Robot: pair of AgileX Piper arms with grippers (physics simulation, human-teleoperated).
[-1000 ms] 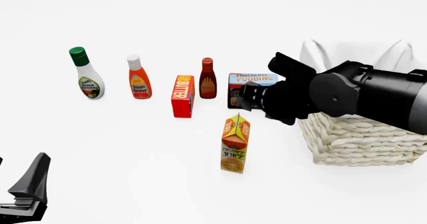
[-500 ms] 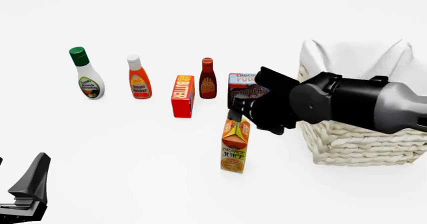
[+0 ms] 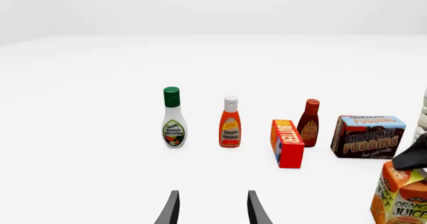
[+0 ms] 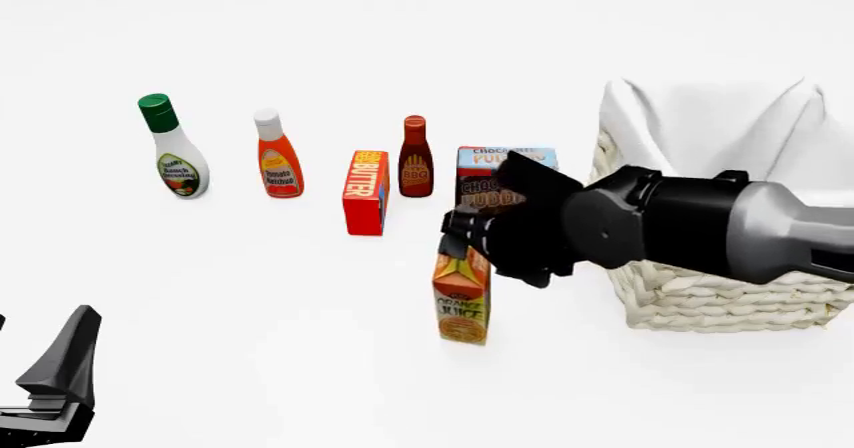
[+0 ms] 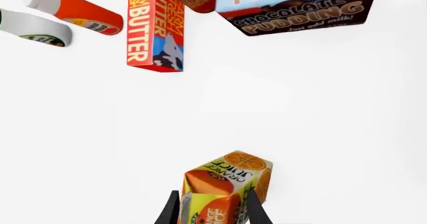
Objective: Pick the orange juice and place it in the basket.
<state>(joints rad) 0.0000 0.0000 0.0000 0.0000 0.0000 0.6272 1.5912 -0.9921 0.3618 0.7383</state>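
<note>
The orange juice (image 4: 462,306) carton stands upright on the white table, left of the basket (image 4: 721,290), a cream wicker basket with white cloth lining. My right gripper (image 4: 462,236) is low over the carton's gable top. In the right wrist view the open fingers (image 5: 171,210) stand on either side of the carton (image 5: 223,181), with no clear grip. The carton also shows in the left wrist view (image 3: 402,200). My left gripper (image 4: 60,378) is open and empty at the near left; its fingers (image 3: 172,210) show in its own wrist view.
A row stands behind the carton: ranch dressing bottle (image 4: 174,153), orange ketchup bottle (image 4: 278,160), red butter box (image 4: 366,193), BBQ sauce bottle (image 4: 415,158), chocolate pudding box (image 4: 505,160). The right arm partly covers the pudding box and the basket's left wall.
My right gripper has come down and to the left, from beside the pudding box onto the carton's top. The carton has shifted slightly left. The left arm has not moved.
</note>
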